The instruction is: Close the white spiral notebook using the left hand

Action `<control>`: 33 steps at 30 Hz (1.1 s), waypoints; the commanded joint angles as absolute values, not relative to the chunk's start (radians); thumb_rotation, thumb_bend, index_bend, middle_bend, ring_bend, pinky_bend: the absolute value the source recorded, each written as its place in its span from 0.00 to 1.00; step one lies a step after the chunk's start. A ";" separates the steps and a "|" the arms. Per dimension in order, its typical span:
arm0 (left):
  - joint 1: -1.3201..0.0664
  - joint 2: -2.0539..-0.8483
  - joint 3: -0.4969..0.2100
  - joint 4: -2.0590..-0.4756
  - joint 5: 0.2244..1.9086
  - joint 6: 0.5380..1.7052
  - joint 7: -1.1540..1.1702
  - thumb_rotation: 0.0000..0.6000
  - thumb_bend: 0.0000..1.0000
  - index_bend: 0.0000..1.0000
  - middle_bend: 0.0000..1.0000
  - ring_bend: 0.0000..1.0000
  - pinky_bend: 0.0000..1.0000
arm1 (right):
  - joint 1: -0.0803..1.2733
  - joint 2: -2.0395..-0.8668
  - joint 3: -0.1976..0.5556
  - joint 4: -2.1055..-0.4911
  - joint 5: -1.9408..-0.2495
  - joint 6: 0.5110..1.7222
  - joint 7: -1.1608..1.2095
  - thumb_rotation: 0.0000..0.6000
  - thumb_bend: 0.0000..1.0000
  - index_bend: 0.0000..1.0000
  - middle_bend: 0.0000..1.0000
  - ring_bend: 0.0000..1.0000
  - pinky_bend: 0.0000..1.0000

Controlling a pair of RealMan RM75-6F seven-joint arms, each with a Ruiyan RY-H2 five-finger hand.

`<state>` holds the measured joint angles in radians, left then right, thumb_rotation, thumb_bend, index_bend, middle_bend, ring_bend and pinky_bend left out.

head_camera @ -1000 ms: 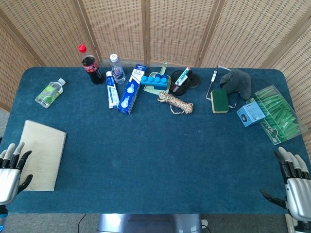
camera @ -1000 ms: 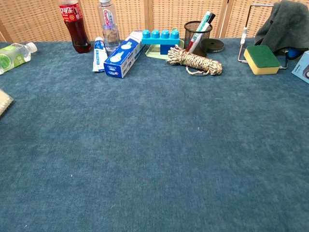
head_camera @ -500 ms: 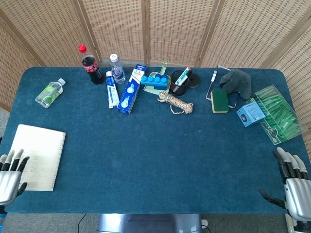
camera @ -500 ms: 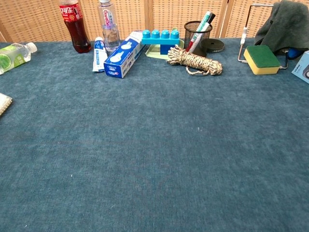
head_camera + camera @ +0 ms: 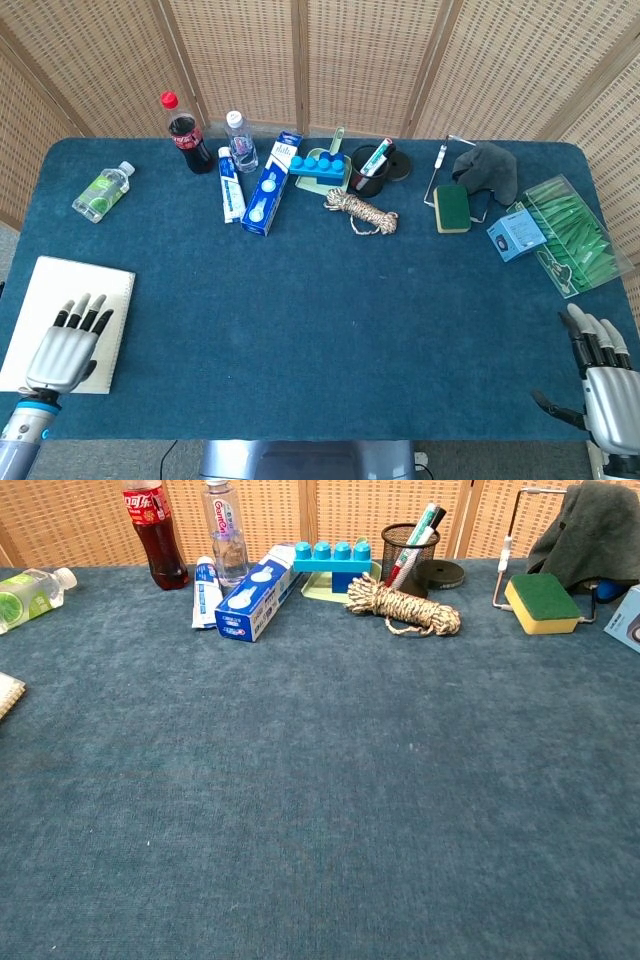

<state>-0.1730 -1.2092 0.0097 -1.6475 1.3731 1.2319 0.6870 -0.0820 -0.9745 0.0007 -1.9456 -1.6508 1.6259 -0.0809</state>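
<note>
The white spiral-bound paper notebook (image 5: 68,322) lies flat at the near-left corner of the blue felt-covered table (image 5: 330,300). A second ago its cover was still swinging over; it now lies closed. The left hand (image 5: 68,345) has moved onto the cover, fingers extended and slightly apart, holding nothing. The task appears essentially complete. The right hand (image 5: 605,385) idles at the near-right edge, fingers loosely apart, empty.

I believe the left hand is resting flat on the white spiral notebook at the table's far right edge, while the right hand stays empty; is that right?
Not quite: the white spiral notebook lies at the table's left edge, as the head view shows. The left hand does rest flat on it, and the right hand is empty.
</note>
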 commanded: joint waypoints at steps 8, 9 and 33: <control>-0.161 -1.217 0.038 -1.565 1.298 1.199 0.651 1.00 0.21 0.13 0.00 0.00 0.13 | -0.084 -0.970 -0.002 -1.944 -1.654 1.628 -0.072 1.00 0.00 0.00 0.00 0.00 0.00; -0.161 -1.219 0.041 -1.555 1.299 1.197 0.643 1.00 0.21 0.13 0.00 0.00 0.13 | -0.083 -0.971 -0.002 -1.944 -1.654 1.628 -0.074 1.00 0.00 0.00 0.00 0.00 0.00; -0.051 -1.108 0.054 -1.751 1.542 1.498 0.172 1.00 0.11 0.00 0.00 0.00 0.05 | -0.081 -0.998 0.015 -1.931 -1.666 1.649 -0.113 1.00 0.00 0.00 0.00 0.00 0.00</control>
